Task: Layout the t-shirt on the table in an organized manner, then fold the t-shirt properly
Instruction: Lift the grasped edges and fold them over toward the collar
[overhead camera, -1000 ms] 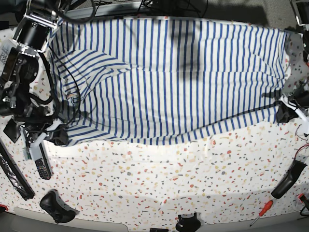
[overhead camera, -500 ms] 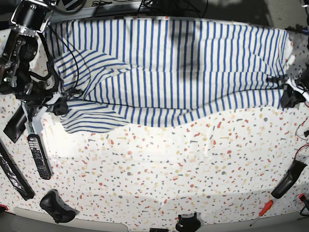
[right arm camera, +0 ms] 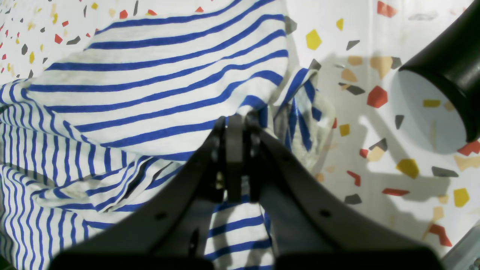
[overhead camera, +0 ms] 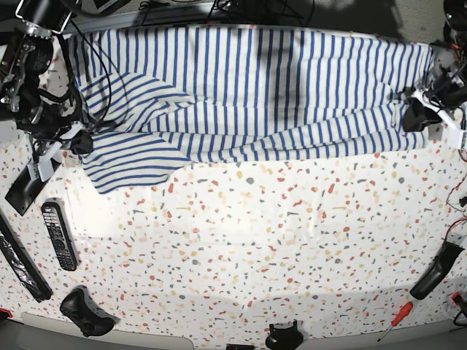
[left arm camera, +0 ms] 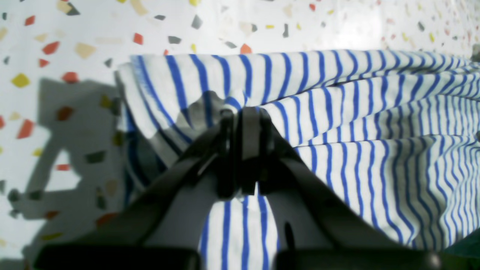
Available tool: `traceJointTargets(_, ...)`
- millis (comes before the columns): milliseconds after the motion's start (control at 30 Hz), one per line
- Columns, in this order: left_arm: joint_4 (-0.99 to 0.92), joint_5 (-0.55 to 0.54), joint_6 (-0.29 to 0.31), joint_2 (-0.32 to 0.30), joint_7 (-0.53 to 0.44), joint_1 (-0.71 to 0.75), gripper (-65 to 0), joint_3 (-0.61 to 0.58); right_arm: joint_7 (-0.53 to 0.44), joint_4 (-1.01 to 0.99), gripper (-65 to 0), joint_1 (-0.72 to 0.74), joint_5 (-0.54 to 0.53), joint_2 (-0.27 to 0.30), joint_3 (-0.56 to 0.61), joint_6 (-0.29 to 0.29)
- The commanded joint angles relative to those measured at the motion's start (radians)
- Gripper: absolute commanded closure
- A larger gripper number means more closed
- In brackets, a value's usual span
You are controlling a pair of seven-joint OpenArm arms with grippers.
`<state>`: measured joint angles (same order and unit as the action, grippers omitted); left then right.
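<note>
Both pincers are clamped tight on cloth from where I sit. My left gripper [left arm camera: 242, 112] has its jaws pressed together on a bunched fold near one end of the t-shirt [overhead camera: 248, 87], and in the base view it [overhead camera: 414, 115] sits at the shirt's right end, near the table's right edge. My right gripper [right arm camera: 234, 122] is likewise closed, pinching a gathered bit of striped fabric; in the base view it [overhead camera: 79, 140] is at the shirt's left end, where a sleeve flap spreads just below it.

I see the t-shirt stretched across the far half of the table [overhead camera: 248, 248], its top edge along the table's far edge and its lower hem sagging in a shallow curve between the two grippers.

Near the table's left edge lie a remote control [overhead camera: 58, 237] and a black game controller [overhead camera: 87, 312]. A red-handled screwdriver [overhead camera: 395, 319] lies by the near right corner.
</note>
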<state>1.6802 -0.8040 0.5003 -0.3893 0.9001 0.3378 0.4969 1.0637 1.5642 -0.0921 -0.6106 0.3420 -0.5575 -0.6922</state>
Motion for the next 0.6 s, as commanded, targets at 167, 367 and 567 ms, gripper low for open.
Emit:
traceJointTargets(167,0.018,-0.009,0.009,-0.005,-0.009,-0.005,0.0,0.007,0.013,0.018,-17.5,0.011,-0.018,0.015,-0.005,-0.006)
traceJointTargets(367,0.018,-0.010,0.009,-0.005,-0.010,-0.005,0.0,0.007,-0.003,0.018,-28.2,0.014,-0.059,0.016,-0.005,-0.006)
traceJointTargets(567,0.018,-0.010,0.009,-0.004,-0.010,-0.005,0.0,0.007,-0.035,0.018,-28.2,0.068,-0.232,0.015,-0.005,-0.006)
